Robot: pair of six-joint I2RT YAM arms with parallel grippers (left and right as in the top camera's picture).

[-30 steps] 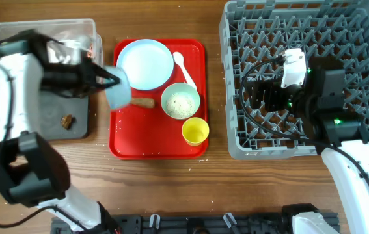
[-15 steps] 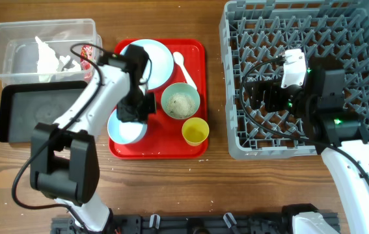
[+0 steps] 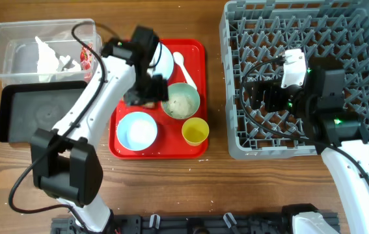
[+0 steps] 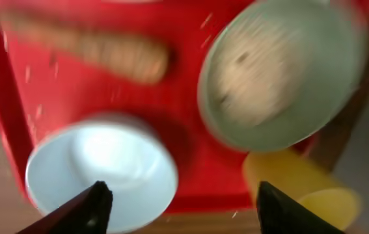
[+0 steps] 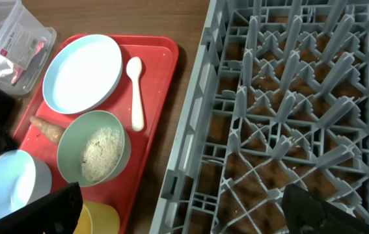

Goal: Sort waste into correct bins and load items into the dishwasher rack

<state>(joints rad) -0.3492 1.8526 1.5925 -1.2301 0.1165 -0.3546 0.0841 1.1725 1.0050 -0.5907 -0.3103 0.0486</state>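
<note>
– Waste first, by my reading: the left hand (image 4: 183, 192) hangs open, 2 fingers spread, above the red tray (image 3: 171, 144), and the brown stick (image 4: 106, 49) lies just ahead of it. How to take it cleanly?
– Turn the fingers across the stick's short width, drop low and close on its middle. The wrist view is blurred, so check alignment before closing.
– Neighbours?
– Tight. The greenish bowl (image 3: 180, 101), with white crumbs (image 5: 99, 151) inside, sits just beside the stick's end. The light blue bowl (image 3: 137, 129) is near on the other side, and the plate (image 3: 166, 62) is behind. A wide finger could nudge a rim.
– And the way out?
– Lift straight up, then go left over the tray's lip toward the black tray (image 3: 34, 117) or the clear tub (image 3: 41, 25), both just beside it on the counter (image 3: 171, 188). The right hand (image 5: 181, 195), also open, hovers over the rack (image 3: 236, 140), well apart, so I expect no clash.
</note>
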